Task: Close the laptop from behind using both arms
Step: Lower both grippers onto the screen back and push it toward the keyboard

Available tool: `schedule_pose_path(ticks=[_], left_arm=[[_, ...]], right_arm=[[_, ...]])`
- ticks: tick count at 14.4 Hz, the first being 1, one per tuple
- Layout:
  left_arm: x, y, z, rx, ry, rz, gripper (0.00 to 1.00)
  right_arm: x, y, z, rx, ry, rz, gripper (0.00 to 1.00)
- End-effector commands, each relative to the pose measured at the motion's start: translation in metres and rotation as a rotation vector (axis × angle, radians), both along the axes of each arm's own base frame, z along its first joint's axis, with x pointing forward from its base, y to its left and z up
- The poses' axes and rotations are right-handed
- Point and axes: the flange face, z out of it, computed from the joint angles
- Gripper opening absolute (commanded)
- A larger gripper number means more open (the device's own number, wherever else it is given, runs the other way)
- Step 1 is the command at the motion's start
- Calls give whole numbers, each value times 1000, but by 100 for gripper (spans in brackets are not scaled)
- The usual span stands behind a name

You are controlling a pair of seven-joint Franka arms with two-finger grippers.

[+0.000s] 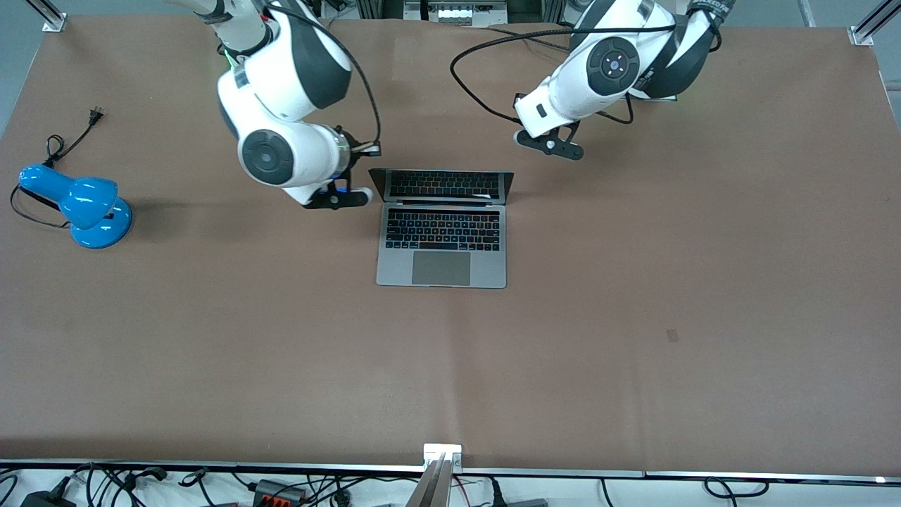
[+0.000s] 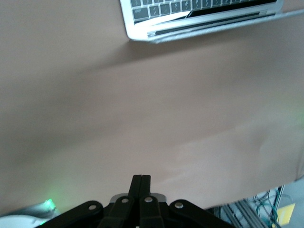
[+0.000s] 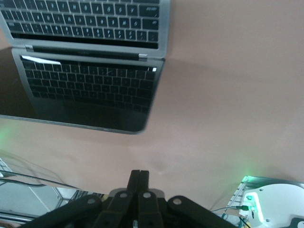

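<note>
- The worktop [image 1: 633,317] is a broad brown surface.
- Both arms reach in from the bases' edge of the worktop.
- The laptop [image 1: 442,243] lies open near the middle, its dark screen tilted back and mirroring the keyboard.
- A blue desk lamp [image 1: 77,204] stands toward the right arm's end, well apart from the laptop.
- The right gripper [image 1: 338,197] is clenched, fingers [image 3: 138,183] pressed together, just beside the screen's corner.
- The left gripper [image 1: 550,143] is clenched too, fingers [image 2: 140,186] together, over bare worktop near the lid's other corner.
</note>
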Motion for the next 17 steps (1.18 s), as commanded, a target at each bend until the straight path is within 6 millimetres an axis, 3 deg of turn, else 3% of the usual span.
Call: schedule_pose_path(ticks=[1, 8, 11, 17], left_arm=[[-16, -11, -17, -51, -79, 15, 1], [-2, -39, -44, -150, -173, 39, 0], [24, -39, -54, -185, -240, 59, 0], [92, -34, -64, -228, -363, 45, 0]], right_arm=[[-6, 17, -13, 4, 2, -1, 0], [3, 28, -41, 8, -36, -16, 0], [11, 23, -40, 15, -50, -32, 0], [40, 32, -39, 37, -89, -36, 0]])
